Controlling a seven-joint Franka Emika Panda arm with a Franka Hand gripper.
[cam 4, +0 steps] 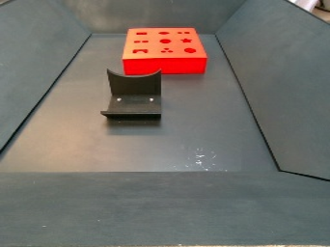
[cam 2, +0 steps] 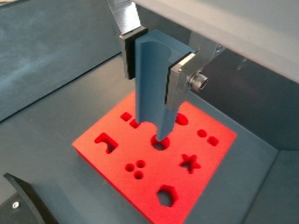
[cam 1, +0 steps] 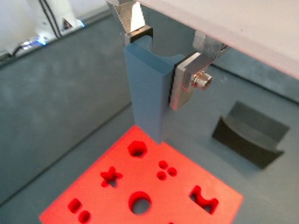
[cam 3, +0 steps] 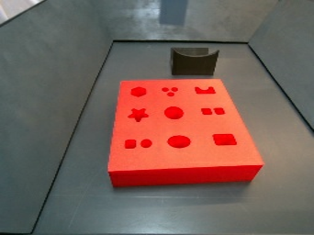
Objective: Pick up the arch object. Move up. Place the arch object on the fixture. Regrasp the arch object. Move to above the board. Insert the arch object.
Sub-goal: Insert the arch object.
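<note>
Wrist views: tool [cam 1: 163, 54] clenched on arch [cam 1: 146, 92], hanging upright above board [cam 1: 93, 197], lower end over a hole. Side views: board [cam 3: 185, 161] mid-worktop, fixture [cam 3: 193, 61] near one end, empty. Best to line arch up with arch hole before descending slowly.

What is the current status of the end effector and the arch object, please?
End effector shut on arch object, held upright above board. Fixture empty. Nothing in the way.
</note>
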